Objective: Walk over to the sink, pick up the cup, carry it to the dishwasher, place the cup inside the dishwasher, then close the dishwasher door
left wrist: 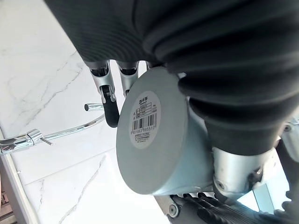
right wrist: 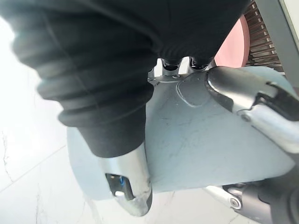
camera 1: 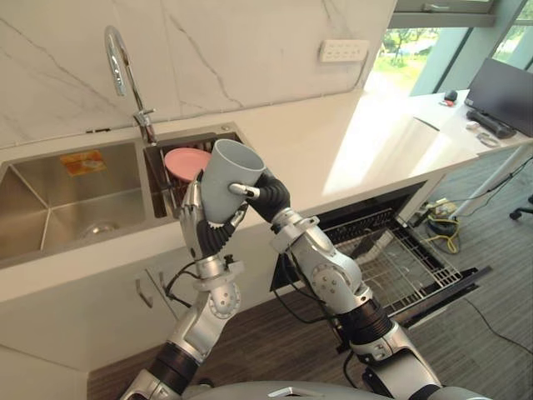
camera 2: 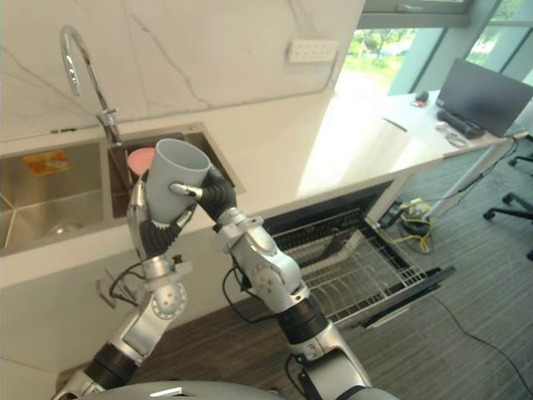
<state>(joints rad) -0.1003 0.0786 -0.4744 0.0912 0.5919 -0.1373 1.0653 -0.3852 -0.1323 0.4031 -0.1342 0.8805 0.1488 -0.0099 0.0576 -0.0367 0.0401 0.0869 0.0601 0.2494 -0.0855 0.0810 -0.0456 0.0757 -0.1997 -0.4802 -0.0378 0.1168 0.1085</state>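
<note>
A pale grey-blue cup is held up in the air in front of the counter edge, mouth tilted up and toward the right. My left hand grips it from below and the left, fingers and thumb curled round its lower body. My right hand closes on it from the right, a finger lying across the cup's side. In the left wrist view the cup's labelled base faces the camera beside my fingers. In the right wrist view my thumb and a finger clasp the cup's wall.
Behind the cup lies a steel double sink with a pink plate in a drying rack and a curved faucet. To the right, the dishwasher stands open with its wire rack pulled out over the lowered door.
</note>
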